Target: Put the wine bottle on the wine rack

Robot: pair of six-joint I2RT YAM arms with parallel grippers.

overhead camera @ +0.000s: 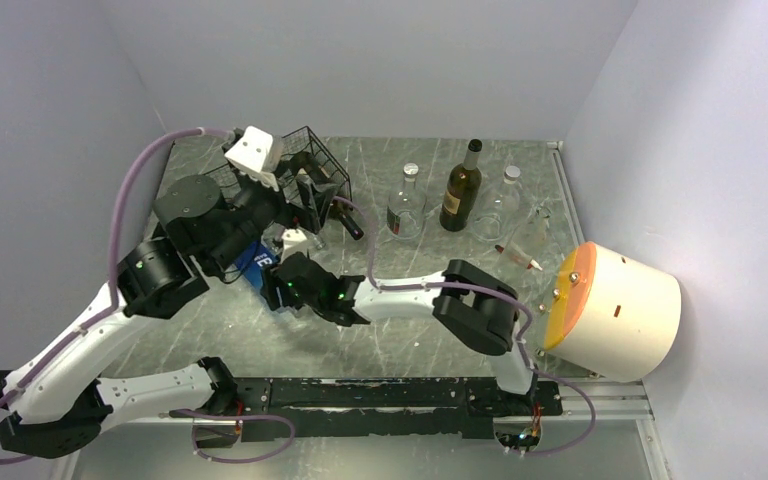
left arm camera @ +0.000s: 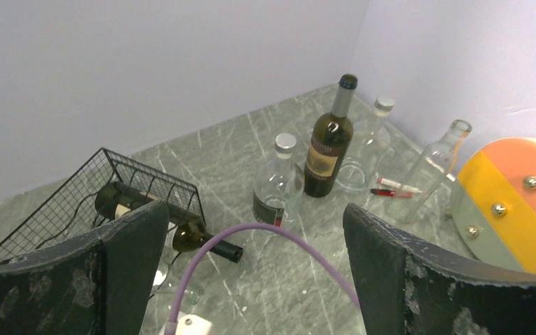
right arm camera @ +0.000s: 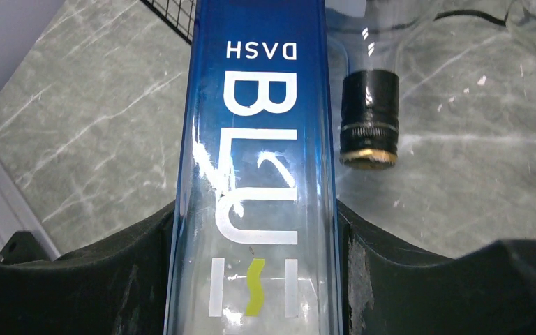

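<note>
The black wire wine rack [overhead camera: 317, 168] stands at the back left; it also shows in the left wrist view [left arm camera: 70, 199] and at the top edge of the right wrist view [right arm camera: 173, 15]. A dark wine bottle [left arm camera: 181, 234] lies in it, its capped neck [overhead camera: 349, 222] sticking out; a clear bottle's black cap shows in the right wrist view [right arm camera: 369, 118]. My right gripper [right arm camera: 255, 234] is shut on a blue glass bottle [right arm camera: 258, 105] marked "BLU DASH", held just in front of the rack [overhead camera: 256, 262]. My left gripper [left arm camera: 255, 209] is open and empty, above the rack's near side.
A dark upright wine bottle [overhead camera: 462, 186] stands at the back centre, with clear bottles [overhead camera: 407, 203] [overhead camera: 505, 203] beside it and another clear one [left arm camera: 429, 171] further right. A red pen [left arm camera: 394, 188] lies on the table. A white drum with an orange-yellow face [overhead camera: 615, 310] stands at the right.
</note>
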